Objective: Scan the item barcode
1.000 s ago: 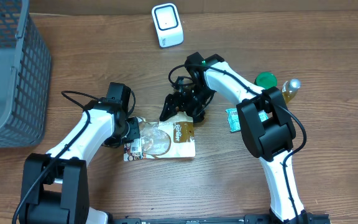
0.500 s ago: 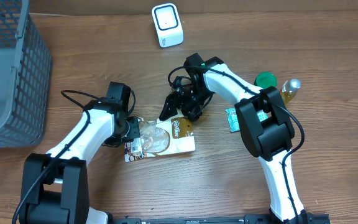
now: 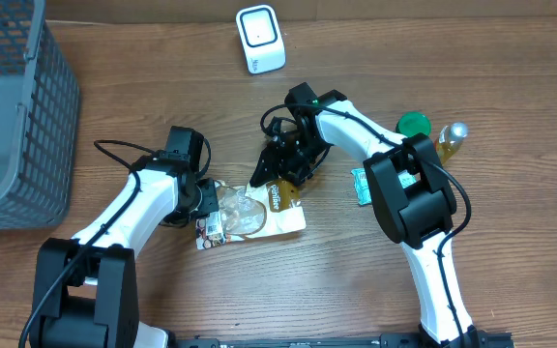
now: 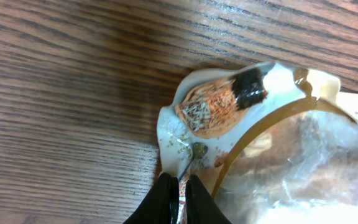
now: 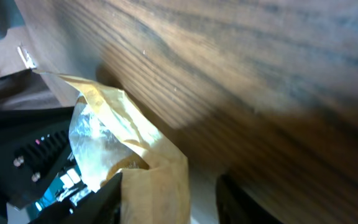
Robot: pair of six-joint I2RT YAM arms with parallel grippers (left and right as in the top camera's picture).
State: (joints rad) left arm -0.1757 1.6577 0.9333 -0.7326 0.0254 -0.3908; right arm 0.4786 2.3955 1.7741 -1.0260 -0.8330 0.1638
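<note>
Left pincer [image 4: 178,194] is clamped tight on the snack pouch [image 3: 249,217] edge. Right pincer [image 5: 169,199] stands half-open astride its far edge. The pouch lies on the surface [image 3: 346,285], on the robot's side of the white scanner [image 3: 260,39].

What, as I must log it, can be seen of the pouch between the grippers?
The pouch is a flat packet, white and tan, with a crinkly clear window and a printed food picture. It lies on the wooden table, its right corner bent upward. The left gripper pinches its left edge; the right gripper straddles the raised corner, jaws open.
</note>
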